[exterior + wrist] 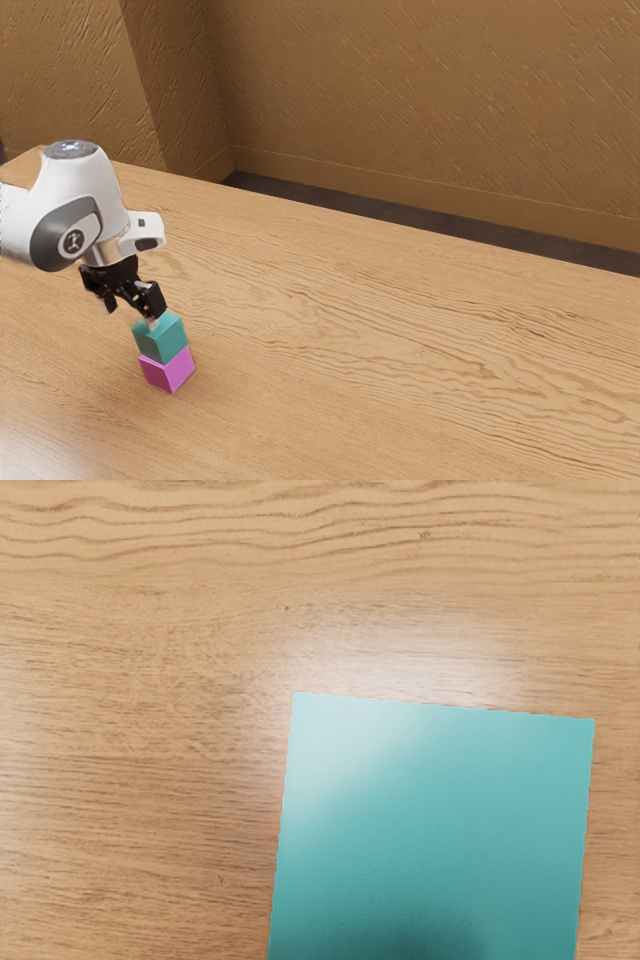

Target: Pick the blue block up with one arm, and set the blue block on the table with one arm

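Teal in colour, what is presumably the blue block [162, 341] sits on a pink block [168, 371] at the exterior view's lower left, the pincer [131, 314] spread wide above, likely to straddle it before setting it on the table [400, 350].

Textured brown walls [420, 90], a baseboard [400, 187] and a wood-grained table [400, 340] are indicating an indoor room but are leaving its kind unclear.
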`<state>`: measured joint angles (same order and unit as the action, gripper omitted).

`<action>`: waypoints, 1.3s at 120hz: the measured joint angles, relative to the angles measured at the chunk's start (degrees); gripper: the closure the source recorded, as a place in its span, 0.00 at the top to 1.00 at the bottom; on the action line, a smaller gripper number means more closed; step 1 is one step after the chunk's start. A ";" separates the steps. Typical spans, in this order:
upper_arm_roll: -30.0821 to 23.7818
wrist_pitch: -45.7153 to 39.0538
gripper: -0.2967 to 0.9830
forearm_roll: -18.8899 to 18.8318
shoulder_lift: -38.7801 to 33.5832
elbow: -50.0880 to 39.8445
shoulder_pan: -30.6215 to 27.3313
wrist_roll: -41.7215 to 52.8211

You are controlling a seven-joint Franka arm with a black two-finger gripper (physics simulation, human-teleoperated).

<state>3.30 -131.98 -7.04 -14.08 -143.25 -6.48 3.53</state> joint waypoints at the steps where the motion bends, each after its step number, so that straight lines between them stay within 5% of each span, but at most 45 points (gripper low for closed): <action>1: -0.01 -0.12 0.77 0.01 0.16 0.07 0.02 -0.02; 92: -0.17 -6.57 0.77 0.60 11.05 1.75 2.29 -1.37; 110: -0.13 -7.29 0.63 1.11 11.60 1.73 2.15 -1.52; 156: -0.42 -7.87 0.55 0.61 11.74 6.01 4.15 -2.41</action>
<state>2.88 -139.85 -6.43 -2.34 -137.25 -2.33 1.13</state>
